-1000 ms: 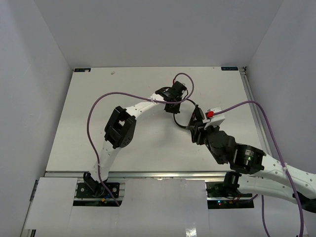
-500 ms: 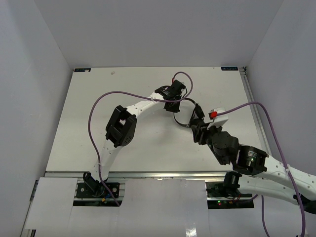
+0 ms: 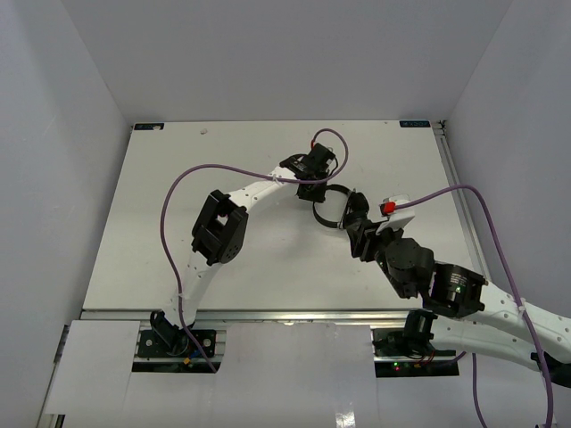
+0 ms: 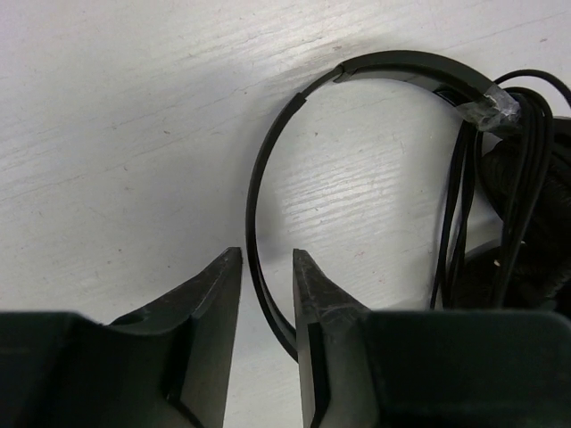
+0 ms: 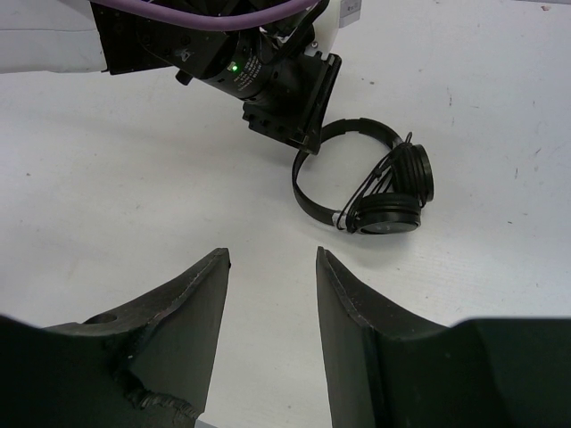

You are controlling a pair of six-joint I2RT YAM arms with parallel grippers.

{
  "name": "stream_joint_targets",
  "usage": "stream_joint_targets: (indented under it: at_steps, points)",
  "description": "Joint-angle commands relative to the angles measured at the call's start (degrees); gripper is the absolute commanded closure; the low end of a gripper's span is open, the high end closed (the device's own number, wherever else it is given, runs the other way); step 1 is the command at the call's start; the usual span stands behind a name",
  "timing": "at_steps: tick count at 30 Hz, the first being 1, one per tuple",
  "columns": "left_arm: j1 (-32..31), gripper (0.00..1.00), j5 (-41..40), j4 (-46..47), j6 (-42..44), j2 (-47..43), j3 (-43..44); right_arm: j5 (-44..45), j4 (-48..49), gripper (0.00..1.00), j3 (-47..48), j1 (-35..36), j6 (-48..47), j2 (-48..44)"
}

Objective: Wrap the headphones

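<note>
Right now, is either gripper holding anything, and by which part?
Nothing held. The left gripper stands open astride the headphones' headband; the right gripper is open, empty.

Table (image 3: 178,147) is free on the left and far side. Mid-table is crowded: headphones (image 5: 385,212) lie between the left gripper (image 4: 266,259) and right gripper (image 5: 272,259), with purple cable (image 3: 163,223) looping above.

The setting is a robotics lab test cell. A bare white table (image 3: 178,223) is boxed in by plain pale walls (image 3: 285,53). A left arm (image 3: 254,192) and a right arm (image 3: 500,312) are bolted to an aluminium rail (image 3: 294,318), and purple cables (image 3: 162,223) loop overhead.
</note>
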Motion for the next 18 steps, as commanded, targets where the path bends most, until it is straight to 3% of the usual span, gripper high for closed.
stream_joint_targets:
  at_steps: [1,9,15,18]
  points:
    - [0.4,0.51,-0.1,1.0,-0.1,-1.8,1.3,2.2,1.2,0.5,0.1,-0.1,0.1,-0.3]
    - [0.5,0.26,-3.4,1.1,-1.1,-8.1,-3.5,2.2,1.2,0.5,0.2,-0.3,0.3,0.7]
    - [0.6,0.02,-7.9,3.0,-1.8,-21.4,-10.7,-2.9,1.2,0.5,3.1,-0.4,-0.9,6.2]
    - [0.6,0.02,-7.8,5.4,-2.1,-30.9,-17.7,-5.7,1.1,0.49,4.5,-1.0,-2.1,8.0]
